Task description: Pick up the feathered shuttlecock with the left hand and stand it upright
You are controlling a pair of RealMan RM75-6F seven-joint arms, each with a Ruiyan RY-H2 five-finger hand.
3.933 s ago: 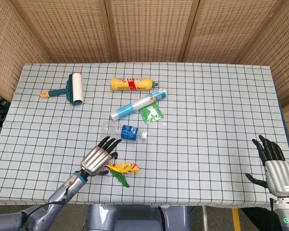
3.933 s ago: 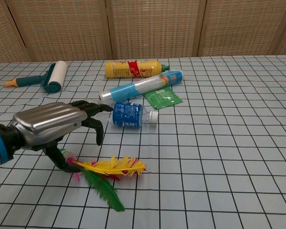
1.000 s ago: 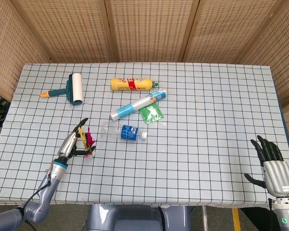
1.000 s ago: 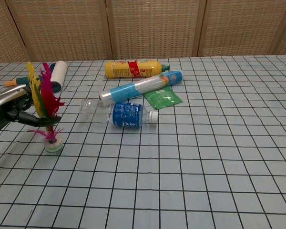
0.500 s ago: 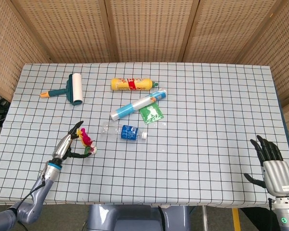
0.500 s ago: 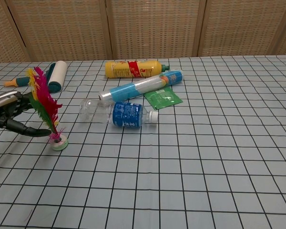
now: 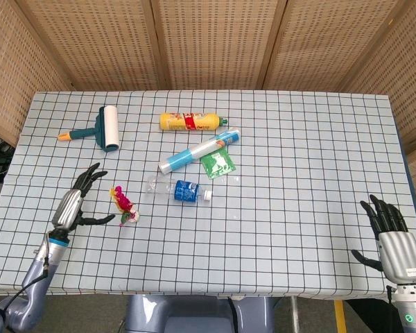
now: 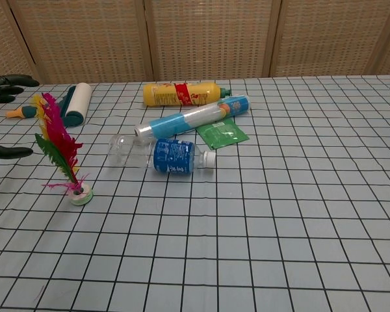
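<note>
Feathered shuttlecock [image 8: 64,155] stood on its round base on the bench [image 7: 298,173], near the left front, feathers up but leaning a bit toward the left. Nothing touched it. Left robot hand [image 7: 71,205] sat just beside it on the left, apart from it, fingers spread, holding nothing. Right robot hand [image 7: 394,239] hovered off the bench's front right corner, fingers apart, also holding nothing, well away from everything.

Step judged: placement done, release done, task looks basically complete. Next move would only need the left robot hand drawn clear to the left without brushing the feathers; the lean suggests a light knock could tip it.

Behind the shuttlecock lay a clear water bottle [image 8: 159,155] with a blue label, on its side. Further back lay a blue-and-white tube [image 8: 190,117] with a green packet [image 8: 222,134] beside its cap end, then a yellow bottle [image 8: 181,93]. A lint roller [image 7: 100,129] lay at the far left.

Views: head view showed both hands whole plus the gap between left hand and shuttlecock. Chest view showed only dark fingertips [image 8: 6,151] at its left edge, no right hand, but gave the shuttlecock's upright pose and tilt far better.
</note>
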